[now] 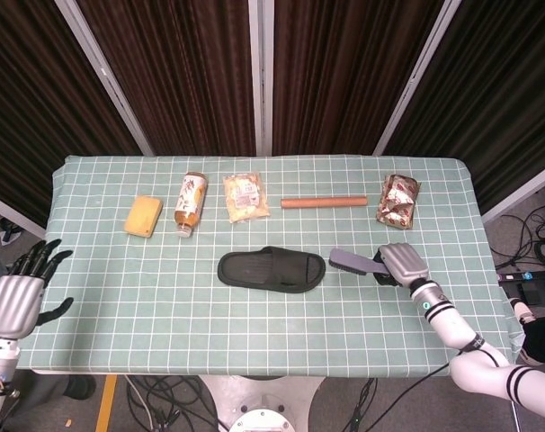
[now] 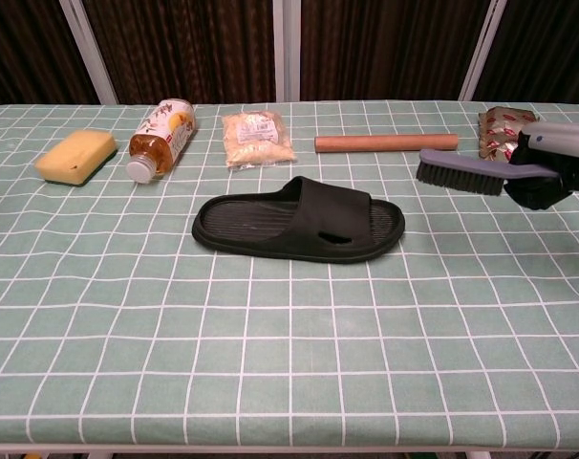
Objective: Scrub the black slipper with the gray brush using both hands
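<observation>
One black slipper (image 1: pixel 272 270) lies mid-table while the right hand (image 1: pixel 397 264) grips the one gray brush (image 1: pixel 352 263) aloft, and the left hand (image 1: pixel 19 292) hangs spread, holding nothing.

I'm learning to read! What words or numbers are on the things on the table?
None can be read.
Bottle: its label has print, too blurred to read.
Clear snack bag: its small label is too small to read.
Shiny packet: its print is blurred.
Slipper, brush, sponge and rod: no writing shows.
</observation>
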`<state>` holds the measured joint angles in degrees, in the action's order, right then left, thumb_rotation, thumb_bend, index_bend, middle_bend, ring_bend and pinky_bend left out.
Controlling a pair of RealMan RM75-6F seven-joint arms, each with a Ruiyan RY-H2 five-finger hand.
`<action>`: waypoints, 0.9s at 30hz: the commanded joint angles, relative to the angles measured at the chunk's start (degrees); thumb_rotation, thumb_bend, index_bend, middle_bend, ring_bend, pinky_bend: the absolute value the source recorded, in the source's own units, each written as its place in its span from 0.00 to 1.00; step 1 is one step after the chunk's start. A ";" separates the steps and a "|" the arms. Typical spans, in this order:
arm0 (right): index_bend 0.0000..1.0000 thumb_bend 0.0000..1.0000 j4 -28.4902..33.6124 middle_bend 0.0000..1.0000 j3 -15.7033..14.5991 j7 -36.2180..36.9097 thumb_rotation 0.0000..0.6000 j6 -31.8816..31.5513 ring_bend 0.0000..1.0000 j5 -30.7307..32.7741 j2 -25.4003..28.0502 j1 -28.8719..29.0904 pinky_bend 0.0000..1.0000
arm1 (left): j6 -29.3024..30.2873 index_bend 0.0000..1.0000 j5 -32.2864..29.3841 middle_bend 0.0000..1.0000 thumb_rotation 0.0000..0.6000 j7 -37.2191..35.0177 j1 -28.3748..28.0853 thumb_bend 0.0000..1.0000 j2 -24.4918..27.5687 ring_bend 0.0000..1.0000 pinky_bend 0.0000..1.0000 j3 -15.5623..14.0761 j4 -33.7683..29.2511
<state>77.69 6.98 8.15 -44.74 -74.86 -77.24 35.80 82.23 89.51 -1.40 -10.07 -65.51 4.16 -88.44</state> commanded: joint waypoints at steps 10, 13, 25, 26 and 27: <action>1.00 0.61 11.96 1.00 4.53 -4.46 1.00 -0.50 0.97 -0.26 8.93 4.54 1.00 | -24.84 0.20 3.66 0.18 1.00 -12.52 -20.93 0.17 -2.78 0.10 0.21 2.42 1.06; 1.00 0.61 12.68 1.00 5.16 -7.30 1.00 0.38 0.97 2.33 8.94 5.80 1.00 | -31.59 0.17 1.70 0.16 1.00 -10.64 -25.42 0.14 -5.99 0.10 0.21 2.77 2.78; 1.00 0.61 10.90 1.00 4.64 -13.16 1.00 1.21 0.97 8.07 5.44 8.42 1.00 | -42.15 0.13 -8.61 0.11 1.00 -1.52 -34.24 0.11 -19.81 0.08 0.21 4.89 11.85; 1.00 0.61 10.69 1.00 4.53 -13.30 1.00 1.25 0.97 8.11 5.19 8.54 1.00 | -42.72 0.13 -9.35 0.11 1.00 -0.95 -34.80 0.11 -20.40 0.08 0.21 5.10 12.39; 1.00 0.61 10.45 1.00 4.38 -13.46 1.00 1.30 0.97 8.16 4.87 8.70 1.00 | -43.41 0.13 -10.44 0.11 1.00 -0.31 -35.48 0.11 -21.19 0.08 0.21 5.42 13.03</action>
<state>88.31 11.49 -5.17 -43.50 -66.77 -72.17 44.36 39.76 80.17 -2.44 -44.62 -85.71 9.07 -76.13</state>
